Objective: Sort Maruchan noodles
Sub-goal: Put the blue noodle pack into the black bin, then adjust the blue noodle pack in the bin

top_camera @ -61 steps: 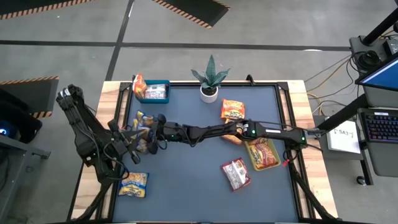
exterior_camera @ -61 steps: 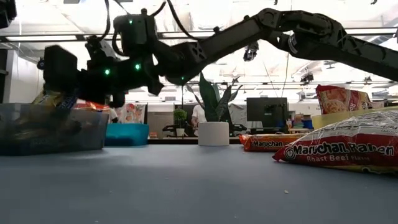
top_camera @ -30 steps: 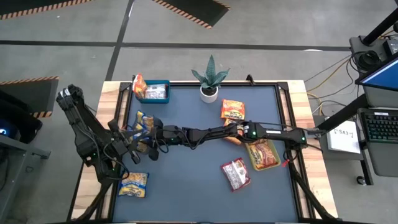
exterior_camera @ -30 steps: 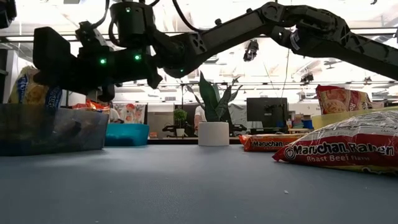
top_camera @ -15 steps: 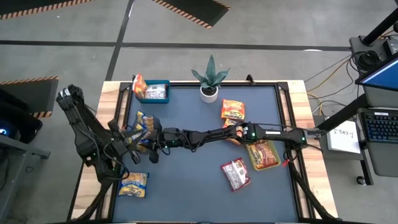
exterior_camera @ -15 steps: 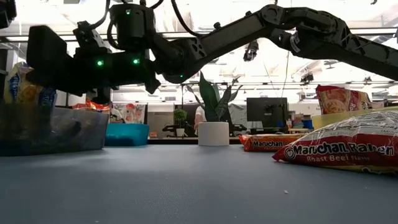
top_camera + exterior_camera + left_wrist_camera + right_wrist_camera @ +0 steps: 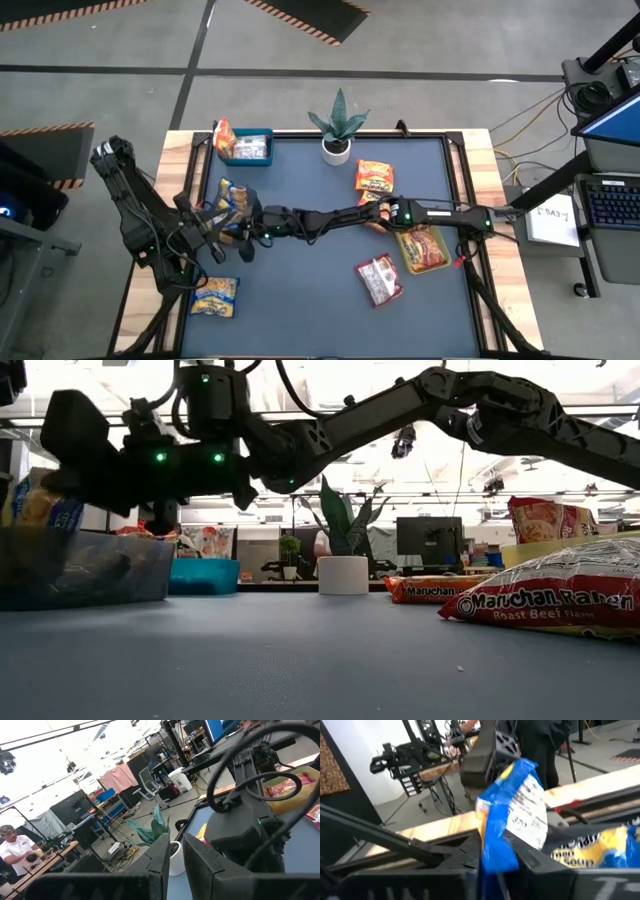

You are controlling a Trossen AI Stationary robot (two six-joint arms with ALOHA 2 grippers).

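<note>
Ramen packets (image 7: 378, 279) lie scattered on the dark table (image 7: 310, 300); an office fills the background. The right gripper (image 7: 492, 862), stretched leftward, pinches a yellow-and-blue packet (image 7: 512, 820); the left gripper (image 7: 172, 855) is nearly closed, empty.

free: table centre (image 7: 310, 270) | blocked: right arm (image 7: 340, 214) spans middle; potted plant (image 7: 337, 130) at back edge

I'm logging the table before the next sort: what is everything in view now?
held packet: one, yellow-and-blue, in right claw.
loose packets: yellow-and-blue front left; orange near plant; red-and-white front right.
grey bin: one, left side, yellow-and-blue packets inside.
blue bin: one, back left, packets inside.
yellow-green bin: one, right side, red packets inside.
potted plant: one, green, white pot, back centre.
right claw: shut on held packet, above grey bin.
left claw: shut, empty, beside grey bin.
</note>
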